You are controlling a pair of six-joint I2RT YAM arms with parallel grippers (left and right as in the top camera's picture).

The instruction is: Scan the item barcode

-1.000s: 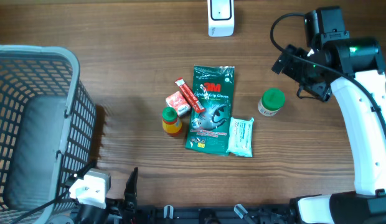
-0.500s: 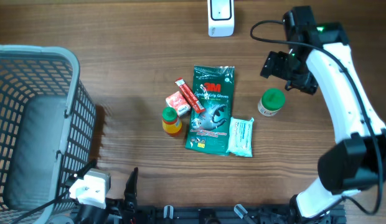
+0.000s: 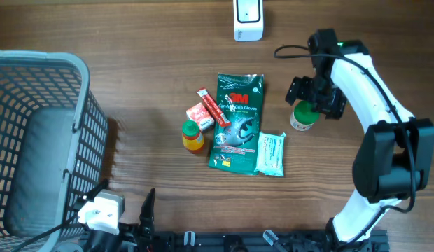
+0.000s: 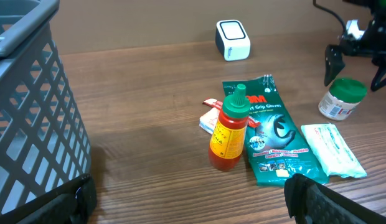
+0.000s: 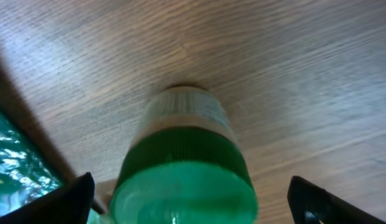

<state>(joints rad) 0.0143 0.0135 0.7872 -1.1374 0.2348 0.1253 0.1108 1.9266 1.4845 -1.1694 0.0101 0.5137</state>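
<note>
Over on the right side of the wooden desk (image 3: 133, 70), the right jaws are spread wide and straddle the small white jar with the green screw lid (image 3: 304, 117), nothing gripped yet. The left jaws sit open and empty near the grey plastic basket (image 3: 35, 140). My worry: the jar is short and round, so a squeeze landing off-centre or up on the lid could tip it or roll it into the pale wipes packet (image 3: 271, 153). Fingers could also cover the barcode, or it ends up facing away from the white box scanner (image 3: 248, 19). Can't find the barcode anywhere tbh. The label is a blur in the right wrist view, the lid hides the lower body, and I can't tell how low the jaws sit.
</note>
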